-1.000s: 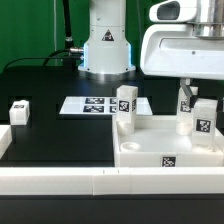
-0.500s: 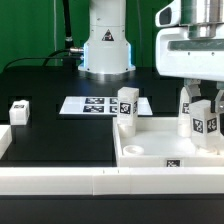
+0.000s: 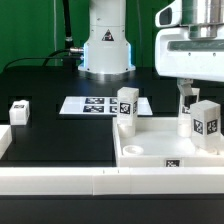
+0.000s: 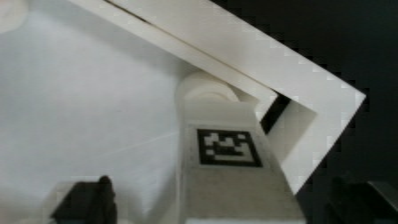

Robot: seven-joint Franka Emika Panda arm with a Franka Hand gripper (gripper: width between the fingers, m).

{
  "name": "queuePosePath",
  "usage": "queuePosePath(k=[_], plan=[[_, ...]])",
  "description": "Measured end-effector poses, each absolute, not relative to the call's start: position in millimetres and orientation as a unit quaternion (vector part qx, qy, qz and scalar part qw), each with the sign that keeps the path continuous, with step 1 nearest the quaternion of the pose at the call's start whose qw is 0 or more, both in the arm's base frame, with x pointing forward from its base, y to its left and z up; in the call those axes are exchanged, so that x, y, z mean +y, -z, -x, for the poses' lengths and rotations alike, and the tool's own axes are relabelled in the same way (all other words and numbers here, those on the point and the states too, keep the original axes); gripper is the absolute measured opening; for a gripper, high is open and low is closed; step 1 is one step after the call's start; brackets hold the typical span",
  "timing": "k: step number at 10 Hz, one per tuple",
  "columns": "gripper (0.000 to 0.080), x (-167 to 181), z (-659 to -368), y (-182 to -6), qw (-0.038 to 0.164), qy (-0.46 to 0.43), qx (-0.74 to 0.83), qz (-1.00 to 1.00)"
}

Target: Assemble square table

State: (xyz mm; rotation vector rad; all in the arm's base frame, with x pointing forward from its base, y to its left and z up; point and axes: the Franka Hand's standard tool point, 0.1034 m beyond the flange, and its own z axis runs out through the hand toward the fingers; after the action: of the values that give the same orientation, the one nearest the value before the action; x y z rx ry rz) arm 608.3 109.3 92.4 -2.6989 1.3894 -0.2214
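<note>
Square table parts lie spread over the black counter (image 3: 60, 140). Nearest, a long white rail (image 3: 60, 182) runs along the counter's 6 o'clock edge. Just behind it, at 4 o'clock in the exterior view, sits the tabletop (image 3: 150, 160), rim up, with a black-and-white tag on its near wall. At the tabletop's 4 o'clock corner stands the right leg (image 3: 206, 122), upright, its tag facing the camera. The gripper (image 4: 226, 205) hangs over it, open. Only one dark finger (image 3: 183, 93) shows in this view, at the leg's 10 o'clock. At the 11 o'clock corner the left leg (image 3: 126, 106) stands upright, tags on two faces. A loose leg (image 3: 19, 111) lies well apart at the counter's 9 o'clock. Farther back the marker board (image 3: 95, 104) lies flat with its row of tags, and behind it rises the robot base (image 3: 106, 50).

The wrist view adds that both fingers (image 4: 89, 200) flank the right leg with a gap on each side. It also shows the leg's far end sitting where two rim walls meet. Its tag reads only as a blurred square pattern. The loose leg and marker board show in the exterior view alone.
</note>
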Motion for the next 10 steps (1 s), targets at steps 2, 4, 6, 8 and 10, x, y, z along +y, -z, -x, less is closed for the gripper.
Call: queuePosePath(k=[2,4,6,8,10], plan=[[0.0639,108.2,-608.1,-91.7,0.043,0.076,0.392,0.916],[0.0648,107.1,-607.1,-91.3,0.025,0.076,0.270,0.960],[0.0649,107.5,-608.1,-92.1,0.011,0.081,0.164,0.983],[0.0649,107.0,-609.9,-93.5,0.001,0.083,0.077,0.994],[0.0649,103.8,-610.8,-93.8,-0.010,0.083,-0.007,0.996]])
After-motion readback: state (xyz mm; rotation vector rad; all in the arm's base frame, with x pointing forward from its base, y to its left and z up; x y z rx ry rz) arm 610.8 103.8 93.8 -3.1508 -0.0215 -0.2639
